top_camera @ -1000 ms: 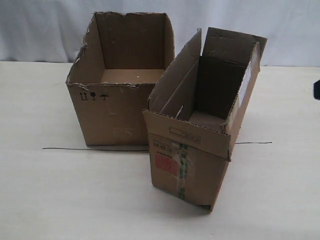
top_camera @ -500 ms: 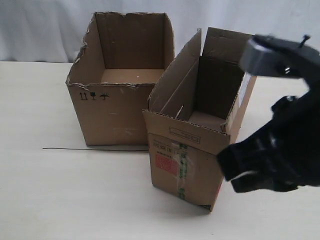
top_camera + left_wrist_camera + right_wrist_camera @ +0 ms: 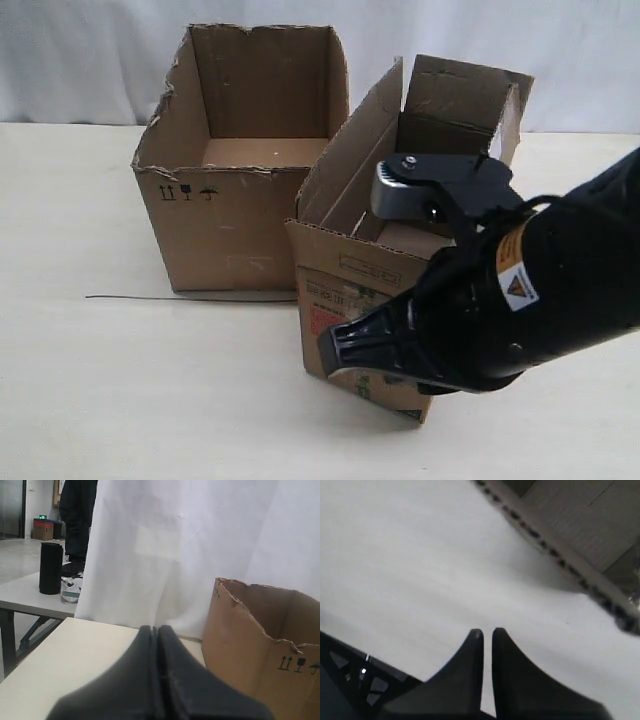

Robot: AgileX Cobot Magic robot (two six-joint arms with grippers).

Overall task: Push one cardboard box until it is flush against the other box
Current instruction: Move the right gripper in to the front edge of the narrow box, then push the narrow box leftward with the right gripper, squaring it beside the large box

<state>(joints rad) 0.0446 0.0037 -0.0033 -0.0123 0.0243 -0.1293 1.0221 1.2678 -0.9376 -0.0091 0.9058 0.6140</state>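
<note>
Cardboard box [image 3: 335, 285] sits skewed, right of and nearer than the other box [image 3: 215, 235]. Best to press low and flat on its right wall, pushing left, so it slides without tipping. Right arm [image 3: 530, 300] crosses its near front; right gripper [image 3: 484, 631] and left gripper [image 3: 152, 628] both have fingers together.

Soft, even light leaves only a faint shadow under the cardboard box [image 3: 345, 278]. The right arm [image 3: 545, 310] looms dark but fairly sharp; the right wrist view is grainy, washed-out.
</note>
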